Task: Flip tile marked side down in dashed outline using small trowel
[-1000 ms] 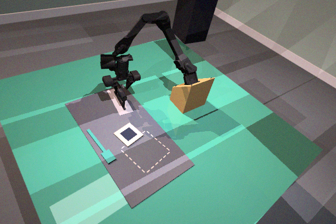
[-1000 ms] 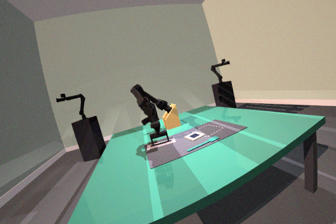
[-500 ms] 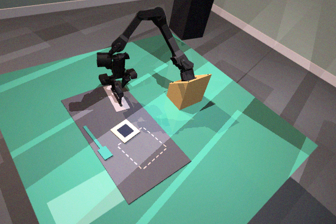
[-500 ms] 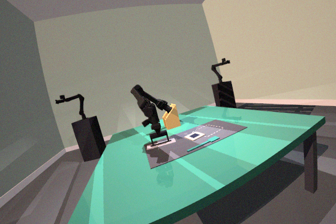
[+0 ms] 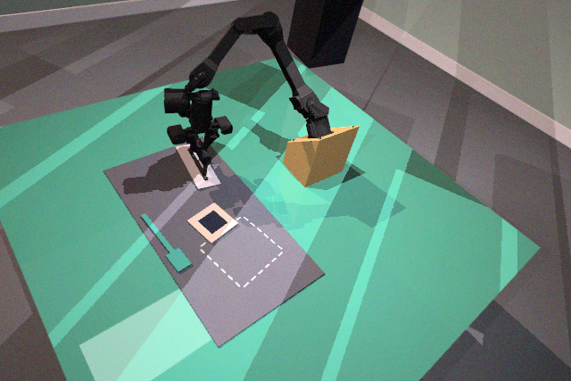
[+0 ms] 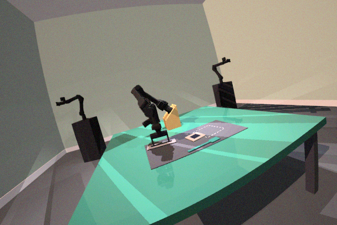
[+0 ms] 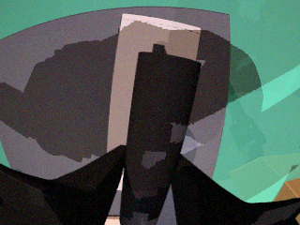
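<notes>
The trowel, a pale rectangular plate (image 5: 186, 160) (image 6: 171, 142) (image 7: 127, 47) with a raised black bar handle, is at the mat's far-left end in the top view. My gripper (image 5: 201, 151) (image 6: 157, 130) (image 7: 149, 155) is shut on the black handle, one finger against each side. Whether the plate touches the mat cannot be told. The tile (image 5: 223, 229) (image 6: 187, 137) lies flat, dark square marking up. Its near corner region overlaps one side of the dashed outline (image 5: 244, 286); most of it is outside.
The grey mat (image 5: 221, 321) (image 6: 236, 129) lies on the green table (image 5: 377, 321). A flat teal tool (image 5: 178, 260) (image 6: 214, 139) with a long thin handle lies along the mat's edge beside the tile. An orange wedge-shaped block (image 5: 322, 160) (image 6: 174, 121) stands at the arm's base.
</notes>
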`<state>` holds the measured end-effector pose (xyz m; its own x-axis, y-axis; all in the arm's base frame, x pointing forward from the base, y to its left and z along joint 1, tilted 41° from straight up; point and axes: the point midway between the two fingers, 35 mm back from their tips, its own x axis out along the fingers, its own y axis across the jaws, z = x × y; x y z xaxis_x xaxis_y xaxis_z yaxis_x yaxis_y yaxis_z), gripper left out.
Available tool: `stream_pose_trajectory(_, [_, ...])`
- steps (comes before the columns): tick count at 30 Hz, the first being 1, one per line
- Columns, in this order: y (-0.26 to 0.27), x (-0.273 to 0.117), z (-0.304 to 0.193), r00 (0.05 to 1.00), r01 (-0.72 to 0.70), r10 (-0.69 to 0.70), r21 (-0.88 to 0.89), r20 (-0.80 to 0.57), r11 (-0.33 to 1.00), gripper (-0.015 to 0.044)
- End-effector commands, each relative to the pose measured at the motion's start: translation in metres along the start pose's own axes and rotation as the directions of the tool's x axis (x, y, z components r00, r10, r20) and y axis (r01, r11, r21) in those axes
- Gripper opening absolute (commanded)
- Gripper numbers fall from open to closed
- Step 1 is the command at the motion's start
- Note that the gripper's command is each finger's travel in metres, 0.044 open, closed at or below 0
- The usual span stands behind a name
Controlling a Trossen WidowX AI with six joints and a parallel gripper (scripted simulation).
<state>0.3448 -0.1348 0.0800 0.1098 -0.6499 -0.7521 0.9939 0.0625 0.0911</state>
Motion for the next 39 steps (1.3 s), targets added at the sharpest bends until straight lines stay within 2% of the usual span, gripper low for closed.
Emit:
stream_pose_trajectory(1, [-0.0023, 0.0013, 0.0005, 1.000, 0.010, -0.010, -0.005, 0.000, 1.000, 0.0130])
stream_pose_trajectory(4, [-0.0023, 0.0013, 0.0005, 1.000, 0.010, -0.010, 0.015, 0.000, 1.000, 0.0130])
stream_pose_trajectory(19, [-0.0023, 0.0014, 0.0005, 1.000, 0.009, -0.010, 0.444, 0.000, 0.896, 0.0130])
stream_pose_trajectory(29, [-0.0023, 0.0014, 0.0005, 1.000, 0.007, -0.010, 0.689, 0.000, 0.725, 0.0130])
stream_pose_trajectory(39, [-0.0023, 0.0014, 0.0005, 1.000, 0.005, -0.010, 0.872, 0.000, 0.489, 0.0130])
